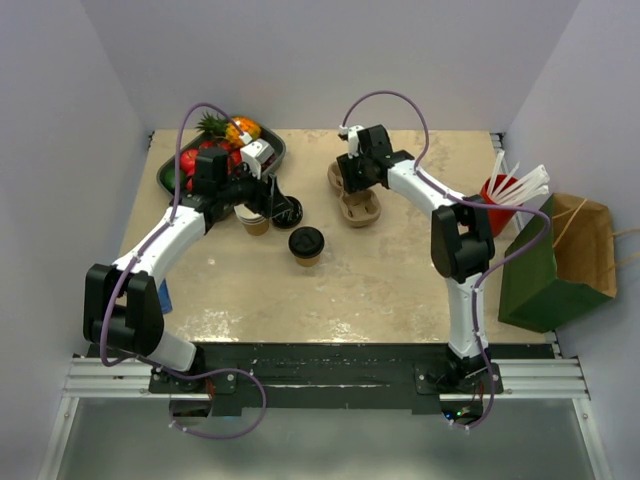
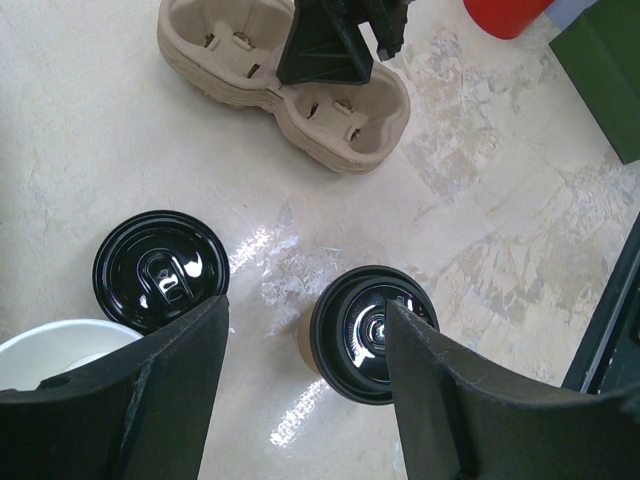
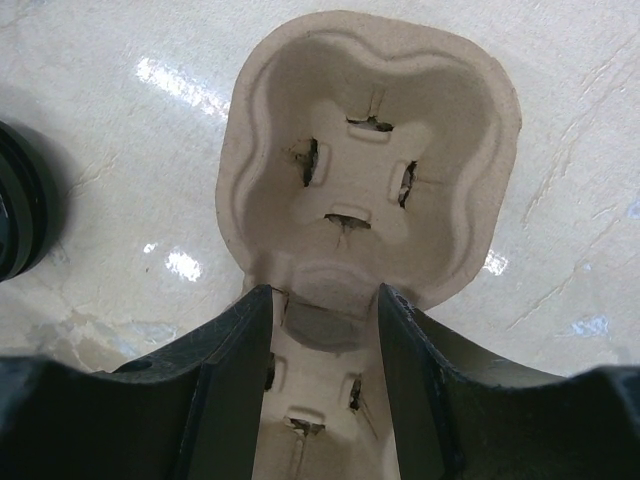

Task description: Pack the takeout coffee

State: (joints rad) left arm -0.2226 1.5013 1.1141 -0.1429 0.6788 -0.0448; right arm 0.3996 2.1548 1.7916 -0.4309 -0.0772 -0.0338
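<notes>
Left pincer point(image 2: 305, 312) hangs spread by open cup point(image 2: 50, 350); right pincer point(image 3: 325, 300) straddles carrier point(image 3: 455, 150) ridge, grip unclear.

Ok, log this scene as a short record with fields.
carrier: both wells empty
left claw: open, holding nothing
right claw: astride carrier's middle, grip unclear
lidded cup: upright, standing free
open cup: no lid, beside left claw
loose lid: flat, next to open cup
bag: far right side
</notes>
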